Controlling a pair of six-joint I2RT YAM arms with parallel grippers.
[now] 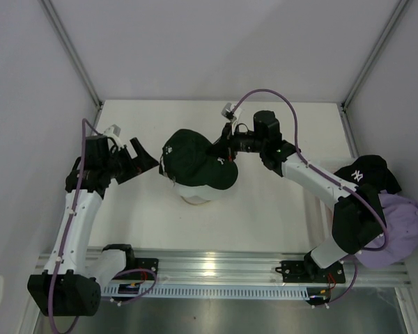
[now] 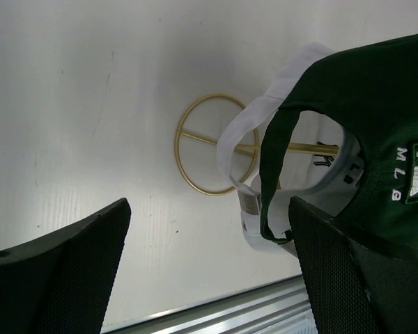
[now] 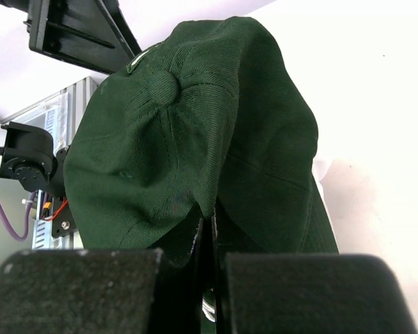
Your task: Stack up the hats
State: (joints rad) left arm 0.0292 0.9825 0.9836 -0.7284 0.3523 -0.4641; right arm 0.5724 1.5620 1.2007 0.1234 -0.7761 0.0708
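Arms reaching inward: right pincer [image 1: 221,147] clenched on green cap [image 1: 192,161], left pincer [image 1: 143,158] gaping just beside it.

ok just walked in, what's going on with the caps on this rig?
The right gripper is shut on the crown fabric of the dark green fabric baseball cap. That cap sits over a white cap on the gold wire stand in the middle. The left gripper is open beside the green cap's back, holding nothing. A black cap with a white logo and a lavender cap lie at the far right, not yet stacked.
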